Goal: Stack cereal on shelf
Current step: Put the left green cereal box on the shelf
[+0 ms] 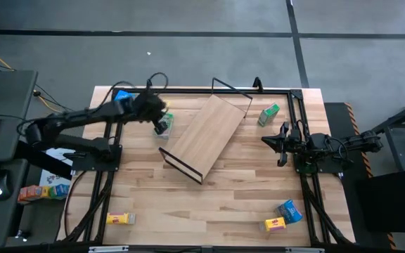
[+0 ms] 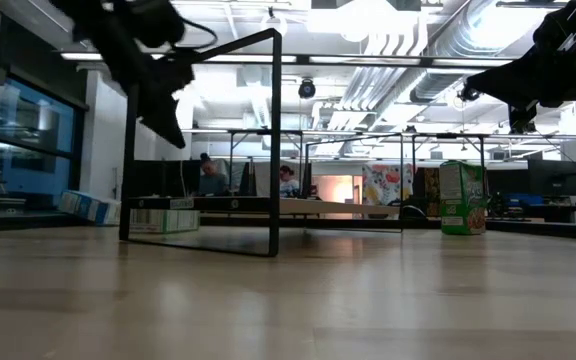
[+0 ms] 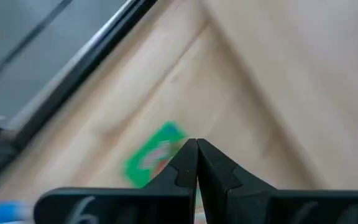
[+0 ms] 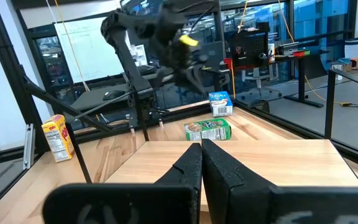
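The shelf (image 1: 206,135), a light-wood board, lies slantwise mid-table and stands on its black wire end frames (image 2: 273,150). A green cereal box (image 1: 168,121) lies flat on the table left of it, also seen in the left wrist view (image 3: 151,157). My left gripper (image 1: 160,126) hangs shut above this box, slanting down, clear of it (image 2: 171,125). A blue box (image 1: 123,96) lies farther left. Another green box (image 1: 268,114) stands upright at the far right. My right gripper (image 1: 266,140) waits shut and level at the right, facing the board (image 4: 201,152).
A yellow box (image 1: 120,219) lies near the front left edge. A yellow box (image 1: 275,224) and a blue one (image 1: 289,210) lie at the front right. Black frame rails (image 1: 188,90) border the table. Bare tabletop (image 1: 209,204) lies in front of the shelf.
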`<action>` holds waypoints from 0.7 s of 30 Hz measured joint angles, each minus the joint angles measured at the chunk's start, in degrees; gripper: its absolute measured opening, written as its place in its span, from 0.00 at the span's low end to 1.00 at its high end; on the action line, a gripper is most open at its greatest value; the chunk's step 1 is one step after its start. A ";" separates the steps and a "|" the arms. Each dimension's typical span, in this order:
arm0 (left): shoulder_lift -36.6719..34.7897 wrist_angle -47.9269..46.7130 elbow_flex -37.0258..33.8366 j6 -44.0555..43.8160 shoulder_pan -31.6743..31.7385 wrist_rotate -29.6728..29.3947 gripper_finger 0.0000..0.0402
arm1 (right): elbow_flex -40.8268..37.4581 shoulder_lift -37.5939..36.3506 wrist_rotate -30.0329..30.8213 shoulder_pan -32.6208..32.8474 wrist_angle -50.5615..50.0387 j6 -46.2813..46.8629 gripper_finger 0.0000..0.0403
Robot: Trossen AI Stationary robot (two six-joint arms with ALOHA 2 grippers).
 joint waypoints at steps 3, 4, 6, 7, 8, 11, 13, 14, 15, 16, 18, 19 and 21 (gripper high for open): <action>-4.55 6.68 -9.09 -8.97 -3.22 -0.27 0.00 | 0.02 0.00 0.00 0.01 -0.01 0.00 0.00; -5.56 8.37 -11.96 -12.19 -4.26 -0.89 0.00 | 0.02 0.00 0.02 -0.01 -0.01 0.00 0.00; -7.06 13.30 -17.36 -17.77 -6.36 -3.01 0.00 | 0.00 0.00 0.00 0.00 -0.01 0.00 0.00; -7.64 15.89 -19.60 -20.13 -7.27 -4.36 0.00 | 0.00 0.00 0.00 0.00 -0.01 0.00 0.00; -8.20 18.07 -21.60 -22.09 -8.11 -5.86 0.00 | 0.02 0.00 0.00 0.00 -0.01 0.00 0.00; -9.22 22.08 -25.66 -26.44 -10.13 -9.34 0.00 | 0.02 0.00 0.00 0.01 -0.01 0.00 0.00; -9.86 23.67 -26.93 -28.51 -11.71 -11.05 0.00 | 0.01 0.00 0.00 0.00 -0.01 0.00 0.00; -10.02 23.83 -27.27 -29.37 -12.80 -11.85 0.00 | 0.01 0.00 0.00 0.00 -0.01 0.00 0.00; -10.05 23.68 -27.50 -30.10 -14.00 -12.61 0.00 | 0.00 0.00 0.00 -0.01 -0.01 0.00 0.00; -10.03 23.22 -27.56 -30.51 -15.35 -13.69 0.00 | 0.01 0.00 0.00 0.00 -0.01 0.00 0.00; -10.03 23.21 -27.54 -31.18 -18.13 -17.81 0.00 | 0.02 0.00 0.00 0.01 -0.01 0.00 0.00; -9.94 23.21 -27.54 -31.51 -19.39 -20.71 0.00 | 0.00 0.00 0.01 -0.01 -0.01 0.00 0.00; -9.32 22.98 -27.54 -32.83 -21.46 -25.63 0.00 | 0.01 0.00 0.00 0.00 -0.01 0.00 0.00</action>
